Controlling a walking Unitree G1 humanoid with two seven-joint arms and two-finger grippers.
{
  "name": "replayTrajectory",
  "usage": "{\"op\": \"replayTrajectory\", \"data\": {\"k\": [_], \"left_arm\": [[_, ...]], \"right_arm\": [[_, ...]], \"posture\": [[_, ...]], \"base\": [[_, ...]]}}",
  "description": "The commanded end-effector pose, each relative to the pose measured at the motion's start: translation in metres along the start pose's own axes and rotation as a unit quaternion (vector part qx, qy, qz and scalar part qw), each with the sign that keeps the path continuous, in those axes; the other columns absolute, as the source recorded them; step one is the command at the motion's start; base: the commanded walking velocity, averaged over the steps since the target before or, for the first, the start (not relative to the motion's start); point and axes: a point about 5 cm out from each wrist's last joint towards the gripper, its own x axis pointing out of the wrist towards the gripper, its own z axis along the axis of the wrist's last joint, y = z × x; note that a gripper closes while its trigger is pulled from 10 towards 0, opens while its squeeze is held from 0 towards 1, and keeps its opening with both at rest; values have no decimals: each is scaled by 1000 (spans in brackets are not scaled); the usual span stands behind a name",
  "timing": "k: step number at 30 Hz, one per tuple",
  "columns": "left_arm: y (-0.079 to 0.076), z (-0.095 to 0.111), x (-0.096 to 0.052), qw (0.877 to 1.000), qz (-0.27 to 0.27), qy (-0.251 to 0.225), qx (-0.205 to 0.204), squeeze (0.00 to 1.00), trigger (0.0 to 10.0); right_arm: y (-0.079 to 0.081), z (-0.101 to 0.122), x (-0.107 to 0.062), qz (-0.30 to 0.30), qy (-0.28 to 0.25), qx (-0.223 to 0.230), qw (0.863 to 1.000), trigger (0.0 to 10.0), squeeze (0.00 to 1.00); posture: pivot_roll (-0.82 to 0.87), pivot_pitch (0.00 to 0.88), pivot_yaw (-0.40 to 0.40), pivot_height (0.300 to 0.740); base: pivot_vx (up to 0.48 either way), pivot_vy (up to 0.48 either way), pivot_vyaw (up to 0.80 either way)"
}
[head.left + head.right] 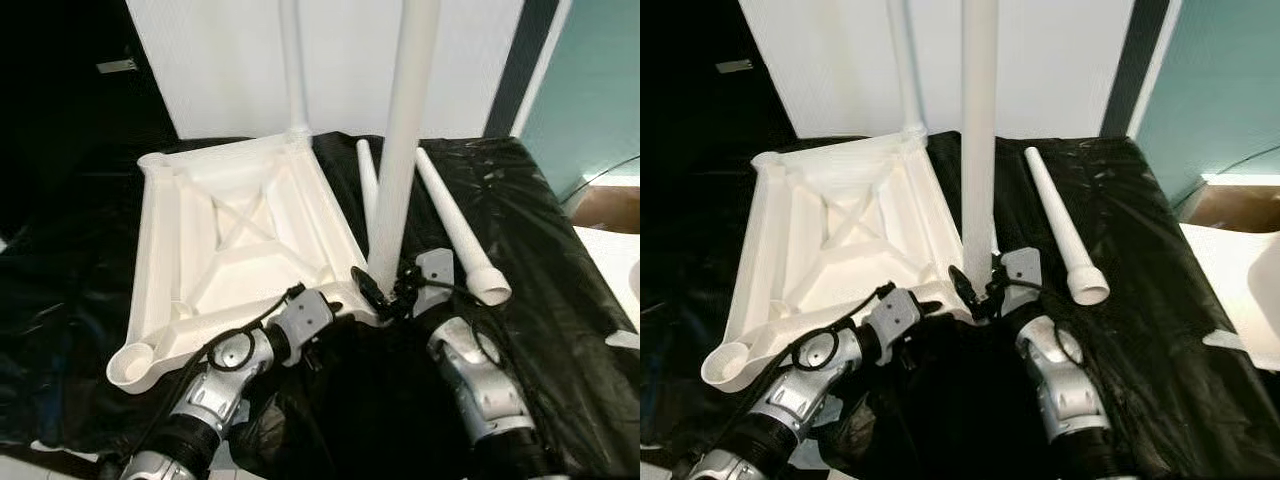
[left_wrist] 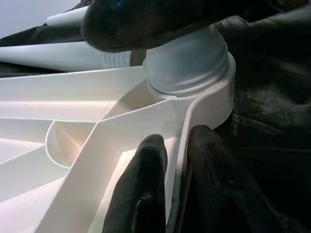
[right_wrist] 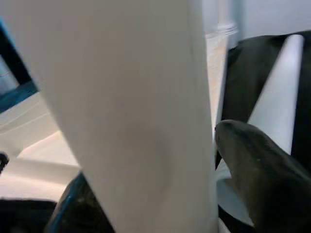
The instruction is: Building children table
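A white plastic tabletop [image 1: 240, 240] lies upside down on a black sheet. One white leg [image 1: 293, 70] stands in its far corner socket. A second leg [image 1: 400, 150] stands upright in the near right corner socket [image 2: 194, 82]. My right gripper [image 1: 385, 290] is shut on the base of this leg [image 3: 126, 111], one finger [image 3: 265, 179] on each side. My left gripper [image 1: 335, 305] is shut on the tabletop's rim [image 2: 182, 160] just beside that socket. Two more loose legs [image 1: 455, 225] lie on the sheet to the right.
The black sheet [image 1: 560, 300] covers the work surface. A white wall [image 1: 220, 60] rises behind it, and a teal panel [image 1: 590, 90] stands at the right. An empty round socket [image 1: 135, 365] is at the tabletop's near left corner.
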Motion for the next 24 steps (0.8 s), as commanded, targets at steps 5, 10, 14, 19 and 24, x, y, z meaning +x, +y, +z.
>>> {"op": "replayTrajectory", "data": {"k": [5,10,14,19,24], "left_arm": [[-30,-37,-6,993,-75,80,-42,0,10000],[-30,-37,-4,993,-74,78,-42,0,10000],[-30,-37,-4,993,-73,78,-43,0,10000],[-31,-37,-5,993,-72,77,-44,0,10000],[-31,-37,-4,993,-72,77,-44,0,10000]], "right_arm": [[-15,2,3,62,13,-12,998,10000,0],[-31,15,4,204,39,-59,977,10000,0],[-45,17,-1,275,90,-74,954,2902,0],[-60,18,-8,320,135,-84,934,0,0],[-67,19,-8,325,146,-89,930,0,0]], "posture": [[68,0,30,740],[68,0,26,740],[69,0,26,740],[72,0,22,740],[71,0,22,740]], "base": [[0,0,0],[0,0,0],[0,0,0],[0,0,0],[0,0,0]]}}
